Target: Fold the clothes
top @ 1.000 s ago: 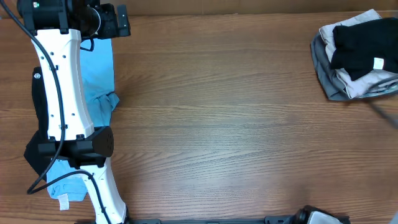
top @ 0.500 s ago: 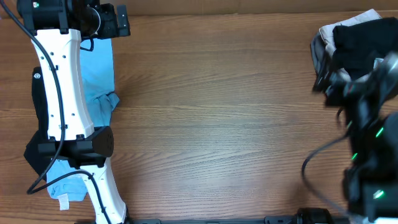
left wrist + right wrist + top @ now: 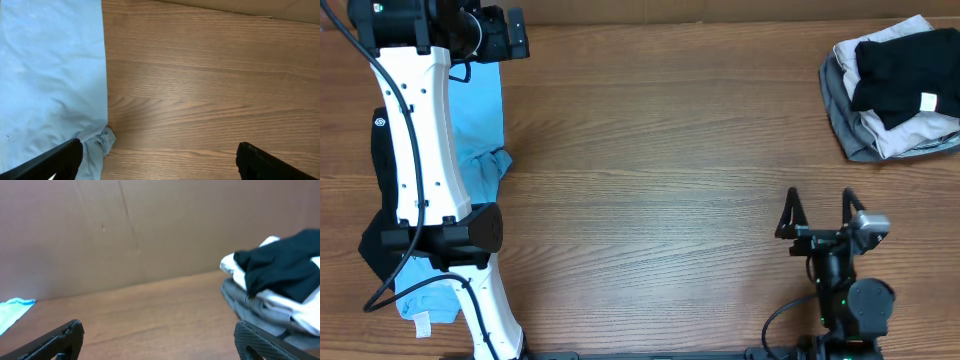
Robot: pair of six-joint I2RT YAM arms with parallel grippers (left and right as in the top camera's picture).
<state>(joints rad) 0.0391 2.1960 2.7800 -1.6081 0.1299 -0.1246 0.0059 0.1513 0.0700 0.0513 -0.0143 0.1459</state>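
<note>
Black T-shirt (image 3: 890, 75) well beyond the wide-spread right gripper (image 3: 819, 212), apart.

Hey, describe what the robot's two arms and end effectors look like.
The left arm has long white links with black joints and a black cable along it. The right arm is black with tiny green lights. Both the left end effector and right end effector have black, tapering fingers.
</note>
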